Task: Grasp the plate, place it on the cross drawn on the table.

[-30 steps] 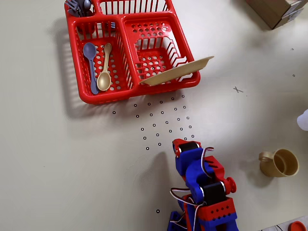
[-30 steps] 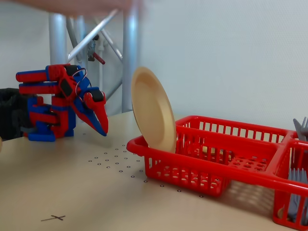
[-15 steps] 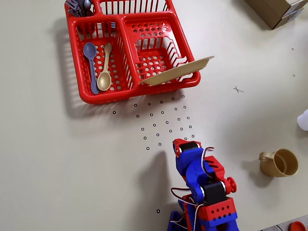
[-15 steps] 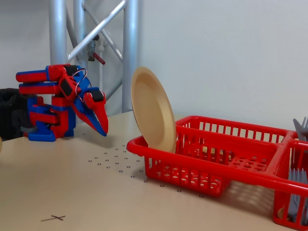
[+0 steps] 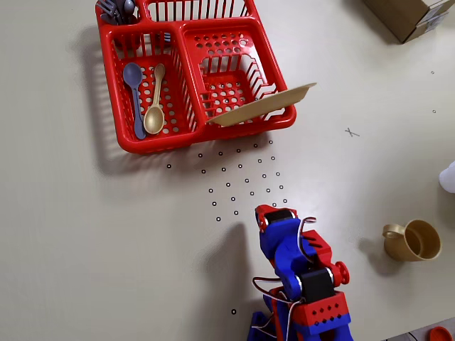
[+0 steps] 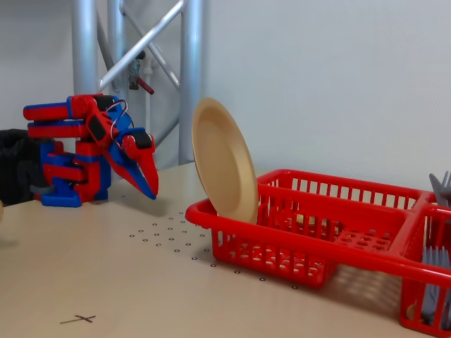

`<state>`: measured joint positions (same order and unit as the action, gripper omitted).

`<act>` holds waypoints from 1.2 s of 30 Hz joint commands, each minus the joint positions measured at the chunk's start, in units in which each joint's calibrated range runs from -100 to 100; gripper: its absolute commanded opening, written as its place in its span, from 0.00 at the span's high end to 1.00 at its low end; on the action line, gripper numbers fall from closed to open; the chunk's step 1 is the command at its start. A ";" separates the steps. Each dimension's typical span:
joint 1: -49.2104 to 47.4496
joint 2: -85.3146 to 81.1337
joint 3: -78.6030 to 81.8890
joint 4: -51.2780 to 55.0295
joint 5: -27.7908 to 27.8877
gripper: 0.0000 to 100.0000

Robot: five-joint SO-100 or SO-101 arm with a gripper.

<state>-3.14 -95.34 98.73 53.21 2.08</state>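
Observation:
The cream-yellow plate (image 5: 261, 106) stands on edge in the red rack's near compartment, leaning against the rim; the fixed view shows the plate (image 6: 224, 160) upright and tilted. The small pen-drawn cross (image 5: 351, 132) lies on the beige table (image 5: 85, 234) to the right of the rack, and in the fixed view the cross (image 6: 79, 319) sits at the front left. My gripper (image 6: 151, 191) is folded back near the arm's base, shut, pointing down with nothing in it. From overhead the gripper (image 5: 270, 211) sits below the dot grid, apart from the plate.
The red dish rack (image 5: 186, 129) holds a purple spoon (image 5: 134, 89), a tan spoon (image 5: 155, 106) and cutlery at its far corner. A tan cup (image 5: 414, 240) stands at the right. A cardboard box (image 5: 411, 14) is at the top right. Metal posts (image 6: 189, 70) rise behind the arm.
A blurred hand at the top of the fixed view one second ago is gone. The arm, plate and rack have not moved.

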 commanded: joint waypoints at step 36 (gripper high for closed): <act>-10.79 34.99 -62.92 -2.06 5.37 0.71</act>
<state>-13.61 -60.38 47.11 46.71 7.30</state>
